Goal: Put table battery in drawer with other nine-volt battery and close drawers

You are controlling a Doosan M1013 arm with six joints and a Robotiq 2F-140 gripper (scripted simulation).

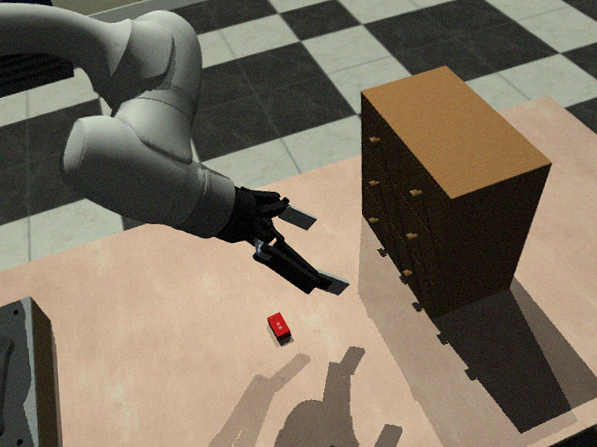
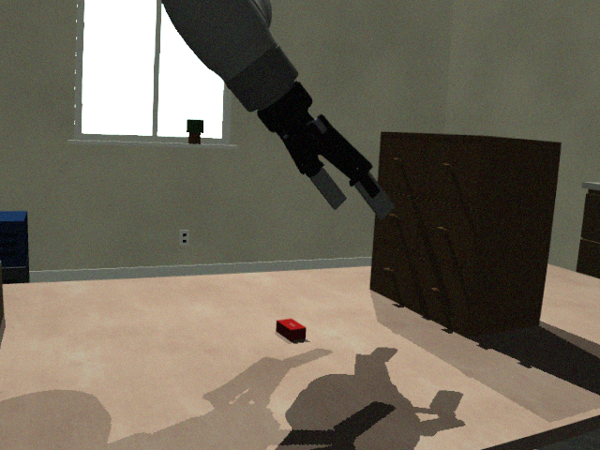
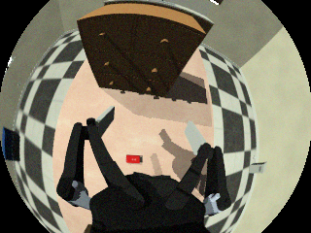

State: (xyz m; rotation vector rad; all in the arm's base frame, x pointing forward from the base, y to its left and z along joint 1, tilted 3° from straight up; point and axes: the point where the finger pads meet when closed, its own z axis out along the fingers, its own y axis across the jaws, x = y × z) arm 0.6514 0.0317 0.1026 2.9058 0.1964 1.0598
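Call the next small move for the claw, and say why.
Probably ease the open, empty claw on toward one of the small knobs on the chest front. It already tilts that way, every drawer looks pushed in, and the red battery lies on the table, with no drawer open to receive it.
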